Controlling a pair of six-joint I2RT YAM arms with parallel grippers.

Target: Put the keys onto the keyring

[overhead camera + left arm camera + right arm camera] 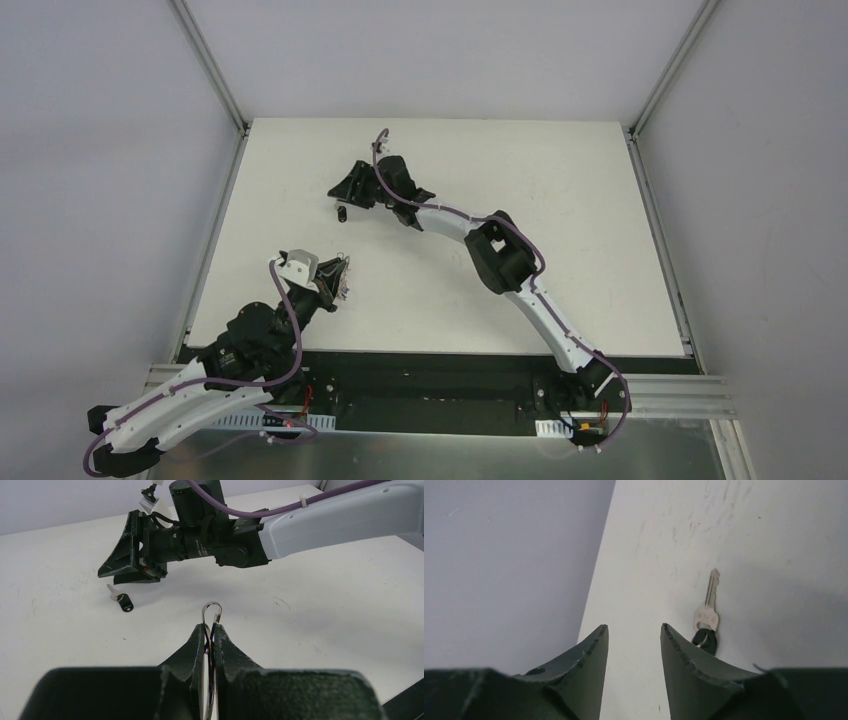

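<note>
My left gripper point(212, 627) is shut on the keyring point(212, 609), a thin silver wire ring seen edge-on, its top loop sticking out past the fingertips. In the top view this gripper point(345, 275) is at the table's near left. A small silver key point(707, 602) lies flat on the table with a black piece point(705, 640) at its head. It also shows in the left wrist view point(120, 599) and in the top view point(342, 214). My right gripper point(634, 627) is open and empty, just above the table, with the key beside its right finger. Other keys hang from the keyring.
The white table's left edge point(596, 595) runs close by the right gripper, with the grey wall beyond. The right arm point(310, 522) stretches across the far side of the table in the left wrist view.
</note>
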